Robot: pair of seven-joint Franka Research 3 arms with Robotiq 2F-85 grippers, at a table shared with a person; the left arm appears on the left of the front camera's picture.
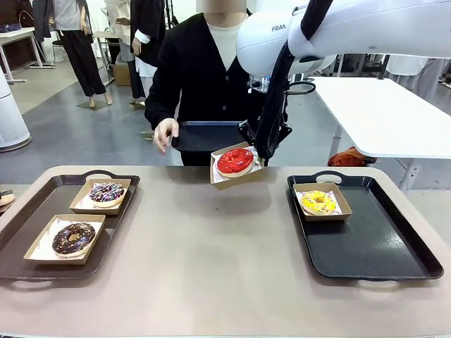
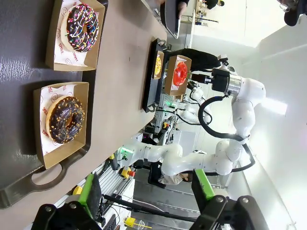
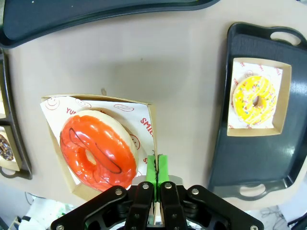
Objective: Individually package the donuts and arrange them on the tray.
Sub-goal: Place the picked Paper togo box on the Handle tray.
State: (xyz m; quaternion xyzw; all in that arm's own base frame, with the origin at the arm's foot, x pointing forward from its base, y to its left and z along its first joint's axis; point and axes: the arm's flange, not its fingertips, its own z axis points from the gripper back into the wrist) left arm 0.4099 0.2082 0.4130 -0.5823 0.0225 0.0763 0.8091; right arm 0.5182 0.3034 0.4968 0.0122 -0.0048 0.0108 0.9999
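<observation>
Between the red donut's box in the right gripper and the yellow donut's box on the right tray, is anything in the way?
Nothing: in the right wrist view, bare tabletop and the black tray's rim separate the red donut's box from the yellow donut's box.
</observation>
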